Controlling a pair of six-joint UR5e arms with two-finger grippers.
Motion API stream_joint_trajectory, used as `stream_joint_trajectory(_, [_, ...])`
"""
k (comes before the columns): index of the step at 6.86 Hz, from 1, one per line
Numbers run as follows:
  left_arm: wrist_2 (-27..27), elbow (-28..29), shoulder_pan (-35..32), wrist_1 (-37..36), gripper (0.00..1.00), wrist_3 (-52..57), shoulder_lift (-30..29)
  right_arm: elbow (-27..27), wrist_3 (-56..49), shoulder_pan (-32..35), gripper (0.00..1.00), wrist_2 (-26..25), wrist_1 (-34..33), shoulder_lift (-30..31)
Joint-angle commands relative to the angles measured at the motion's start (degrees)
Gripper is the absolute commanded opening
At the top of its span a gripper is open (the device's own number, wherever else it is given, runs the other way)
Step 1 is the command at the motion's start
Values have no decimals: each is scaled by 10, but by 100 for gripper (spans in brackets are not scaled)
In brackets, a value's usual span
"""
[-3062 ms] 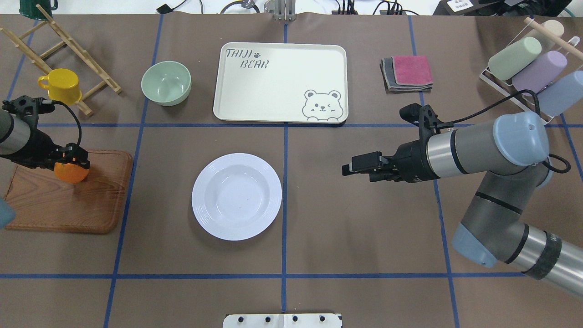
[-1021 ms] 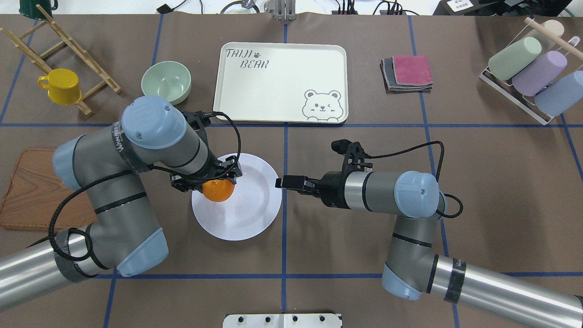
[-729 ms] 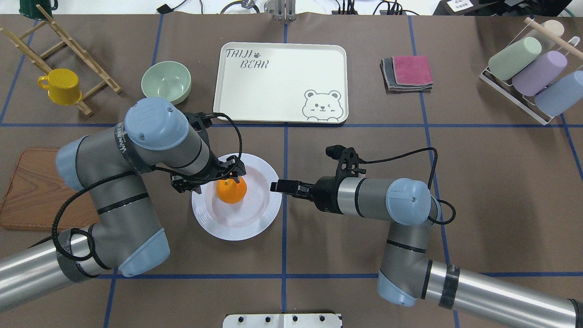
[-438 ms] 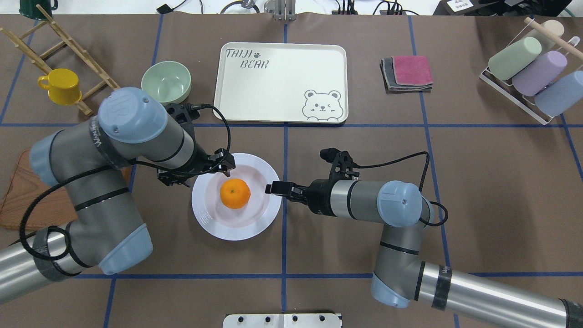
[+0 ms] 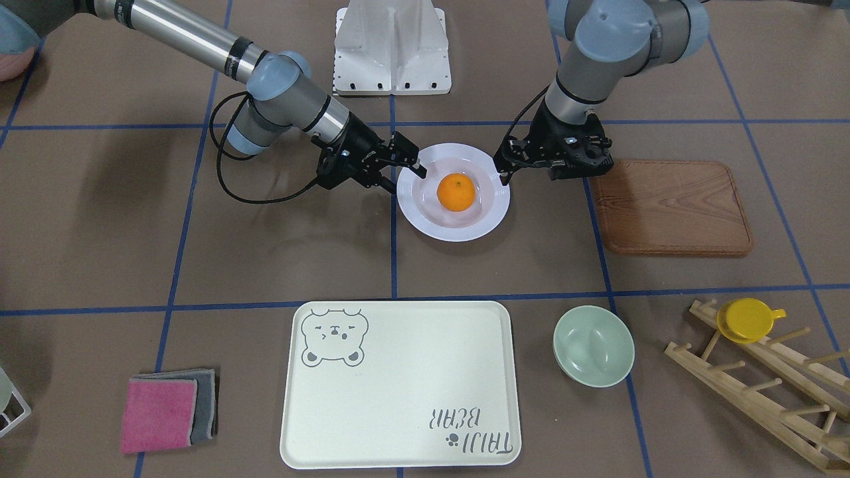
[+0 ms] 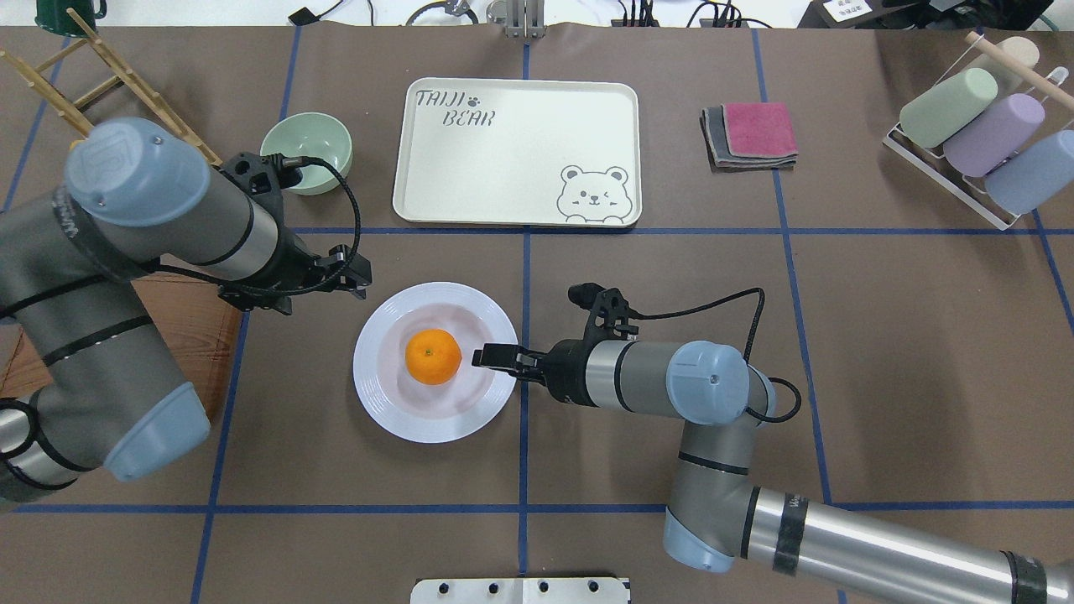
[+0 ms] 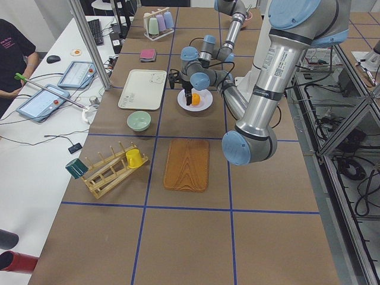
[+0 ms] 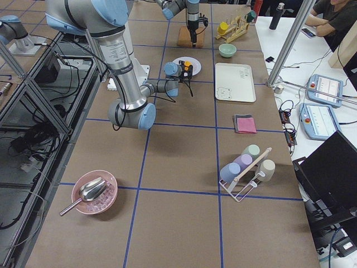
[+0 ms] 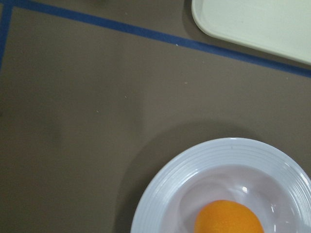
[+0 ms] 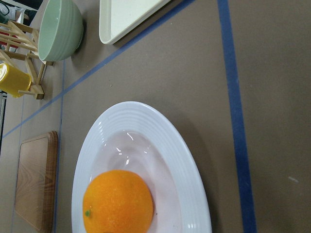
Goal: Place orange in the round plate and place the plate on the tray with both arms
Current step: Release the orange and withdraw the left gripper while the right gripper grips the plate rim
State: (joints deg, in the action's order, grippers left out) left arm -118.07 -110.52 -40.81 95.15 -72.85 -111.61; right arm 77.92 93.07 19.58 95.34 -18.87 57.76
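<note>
Right claw (image 6: 478, 356) looks open to me, tips sitting over the plate's (image 6: 394, 419) rim on my right side, not pinching anything yet. My left claw (image 6: 361, 281) looks open too, just off the opposite edge and a bit toward the tray (image 6: 520, 151), not lined up on the rim. The orange (image 6: 433, 356) sits loose in the dip of the plate. The plate is flat on the bench (image 6: 671, 277) between my two claws, well apart from the tray. My main worry is that the orange is round and nothing holds it, so any tilt could roll it up the slope and over the edge. That happens if one claw bites first or lifts faster than the other. The rim looks thin, glossy and sloped, so a shallow pinch might slip and drop one side. Closing the left claw where it is now would probably grab air or shove the plate. The green bowl (image 6: 319, 138) is also near my left arm on the way to the tray.
</note>
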Motion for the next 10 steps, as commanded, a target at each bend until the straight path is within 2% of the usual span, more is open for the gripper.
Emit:
stream_joint_trajectory(1, [-65,-4,-60,0,98,61,29,-3,1,-3,54,-4,1,-9])
stream_joint_trajectory(2, [-67,-4,-71,0,97,82,36,-1,3,-3,22,-3,4,-9])
stream_joint_trajectory(3, [-67,-5,-83,0,97,101,45,7,19,-2,0,-2,8,-11])
stream_joint_trajectory(5, [-67,-4,-101,-1,97,124,53,21,46,5,0,-3,15,-19])
stream_joint_trajectory(7, [-96,-4,-125,-1,97,147,61,21,70,5,0,-9,45,-25])
stream_joint_trajectory(10, [-96,-1,-160,-1,97,219,83,21,150,8,0,-91,96,-29])
